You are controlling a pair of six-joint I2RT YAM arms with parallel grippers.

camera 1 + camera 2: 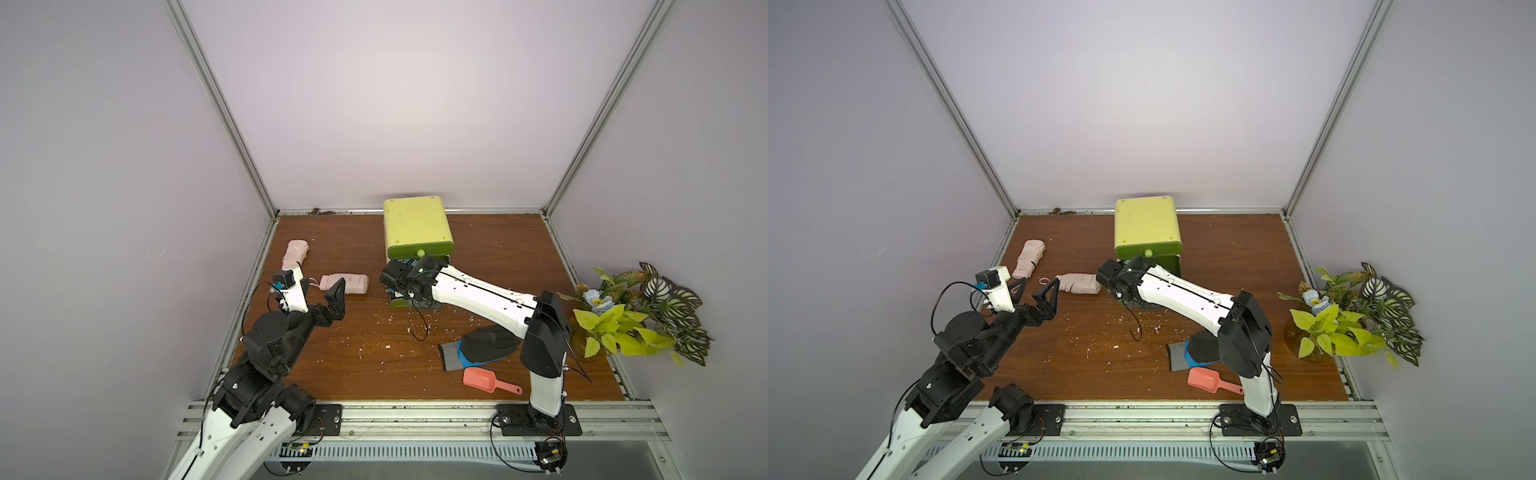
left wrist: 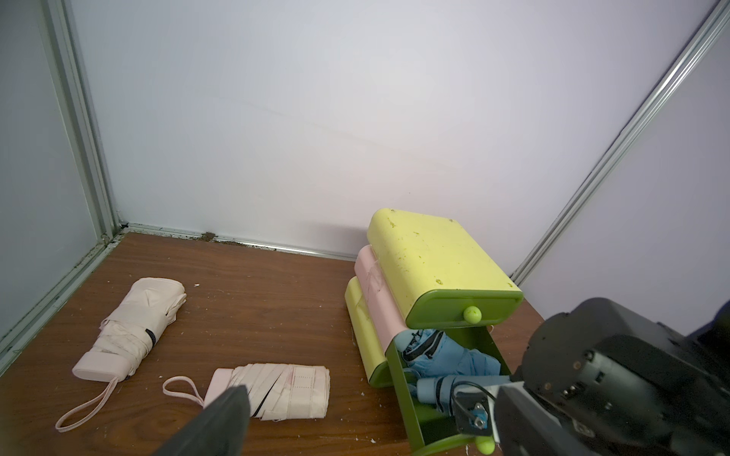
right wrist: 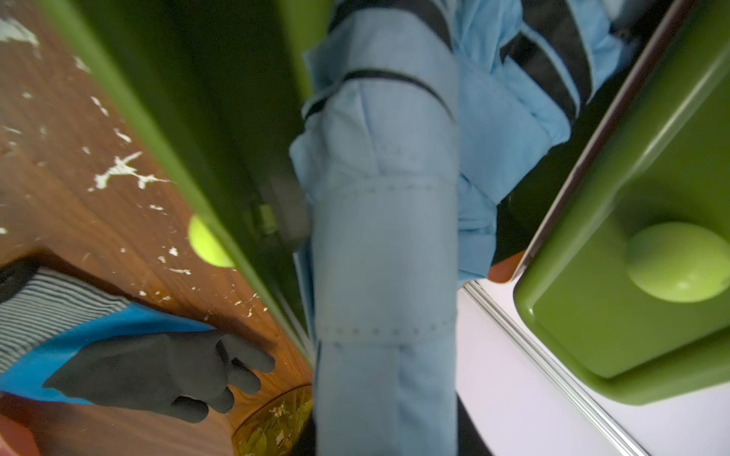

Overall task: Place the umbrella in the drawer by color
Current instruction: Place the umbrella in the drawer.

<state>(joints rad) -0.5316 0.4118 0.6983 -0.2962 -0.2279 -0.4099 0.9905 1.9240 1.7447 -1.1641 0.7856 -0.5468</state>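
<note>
Progress looks close to halfway. On the worktop (image 1: pixel 498 257) the drawer unit (image 1: pixel 415 228) stands at twelve o'clock, its top drawer (image 2: pixel 442 312) closed and an open green drawer (image 2: pixel 407 406) below it pulled out toward six o'clock. Which lower tier that drawer belongs to I cannot tell.

The first blue umbrella (image 2: pixel 466 361) already lies crumpled toward the back of the open green drawer. The right end effector (image 1: pixel 397 278) reaches into the same drawer, jaws narrowed around the second blue umbrella (image 2: pixel 434 389). Its wrist view shows the folded fabric running straight down the middle of the grip, so I judge it held and not yet let go.

Two pink ones lie on the worktop at about ten o'clock: the nearer pink umbrella (image 1: pixel 345 283) and, beyond it toward the side rail, the farther pink umbrella (image 1: pixel 296 254). The left end effector (image 1: pixel 1035 291) hovers spread wide and empty just on the six o'clock side of the nearer one, apparently not touching it.

Left to do, by my reading: release the blue one, then find a drawer for both pink ones.
</note>
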